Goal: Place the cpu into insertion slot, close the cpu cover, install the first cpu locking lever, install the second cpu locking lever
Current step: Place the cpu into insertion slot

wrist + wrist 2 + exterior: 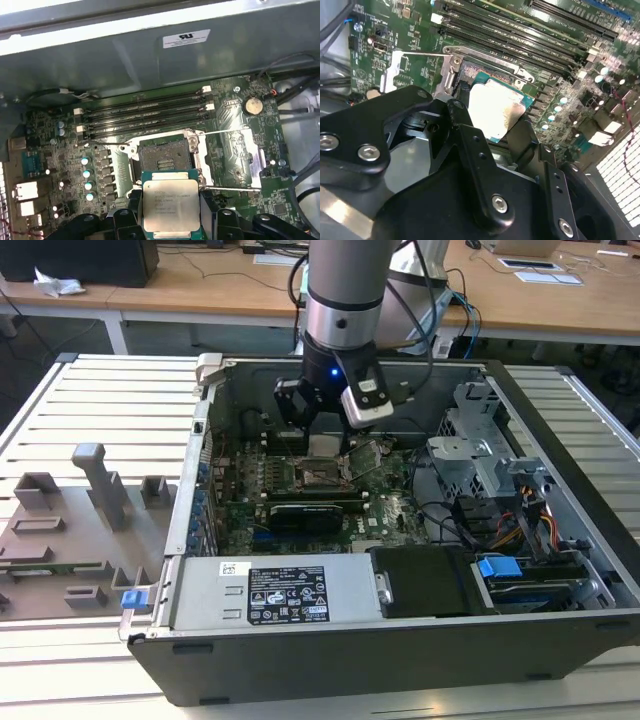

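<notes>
Claw [171, 210] is gripping the chip [171, 206] by 2 opposite edges, fingers closed on it, metal top facing up. Chip is hanging above the board, off the socket [165, 159], which is showing its bare contact grid. In the exterior view the socket is lying at approx 6 o'clock from the chip, close by. Chip is near square, so there's no real long axis. Its edges are running parallel w/ the socket rim, so I'm judging the orientation as matched. Cover [242, 155] is lying flipped open, at approx 2 o'clock from the socket in the exterior view. I'm counting 1 chip, 1 socket, 1 cover, 2 thin wire levers [111, 144], both looking unlatched, & 8 long memory slots [145, 112].
</notes>
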Robot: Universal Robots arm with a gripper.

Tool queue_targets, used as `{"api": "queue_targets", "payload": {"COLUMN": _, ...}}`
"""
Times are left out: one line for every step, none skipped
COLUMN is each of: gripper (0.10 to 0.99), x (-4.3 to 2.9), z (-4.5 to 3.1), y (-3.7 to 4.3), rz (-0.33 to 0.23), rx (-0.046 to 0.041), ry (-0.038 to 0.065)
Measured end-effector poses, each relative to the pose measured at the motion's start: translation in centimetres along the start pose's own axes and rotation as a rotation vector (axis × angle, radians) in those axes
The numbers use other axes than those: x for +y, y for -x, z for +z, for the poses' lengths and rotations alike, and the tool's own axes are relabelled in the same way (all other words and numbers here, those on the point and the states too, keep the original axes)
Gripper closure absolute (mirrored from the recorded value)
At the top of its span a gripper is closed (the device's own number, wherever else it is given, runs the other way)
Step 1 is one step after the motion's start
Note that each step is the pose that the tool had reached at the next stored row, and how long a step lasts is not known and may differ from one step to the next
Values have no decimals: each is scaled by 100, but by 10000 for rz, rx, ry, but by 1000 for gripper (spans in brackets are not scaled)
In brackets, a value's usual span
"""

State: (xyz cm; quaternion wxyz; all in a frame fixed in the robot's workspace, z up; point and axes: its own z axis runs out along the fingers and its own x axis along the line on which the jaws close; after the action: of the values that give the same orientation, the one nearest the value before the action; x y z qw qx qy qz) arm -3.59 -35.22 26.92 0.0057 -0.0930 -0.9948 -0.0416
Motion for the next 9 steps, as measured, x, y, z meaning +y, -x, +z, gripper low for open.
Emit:
{"api": "queue_targets", "payload": {"gripper": 541, "x": 0, "z": 1, "y": 0, "rz": 182, "rx": -16, "ry": 3}}
{"api": "queue_targets", "payload": {"gripper": 541, "x": 0, "z": 1, "y": 0, "rz": 336, "rx": -28, "ry": 3}}
{"api": "queue_targets", "payload": {"gripper": 541, "x": 0, "z": 1, "y": 0, "rz": 533, "rx": -45, "ry": 7}}
{"api": "queue_targets", "payload": {"gripper": 541, "x": 0, "z": 1, "y": 0, "rz": 655, "rx": -55, "ry": 9}}
{"api": "queue_targets", "payload": {"gripper": 541, "x": 0, "z": 1, "y": 0, "rz": 739, "rx": -61, "ry": 10}}
{"api": "queue_targets", "payload": {"gripper": 541, "x": 0, "z": 2, "y": 0, "rz": 881, "rx": -73, "ry": 12}}
{"api": "queue_targets", "payload": {"gripper": 541, "x": 0, "z": 2, "y": 0, "rz": 1023, "rx": -85, "ry": 13}}
{"api": "queue_targets", "payload": {"gripper": 541, "x": 0, "z": 2, "y": 0, "rz": 1148, "rx": -96, "ry": 16}}
{"api": "queue_targets", "payload": {"gripper": 541, "x": 0, "z": 3, "y": 0, "rz": 1238, "rx": -103, "ry": 17}}
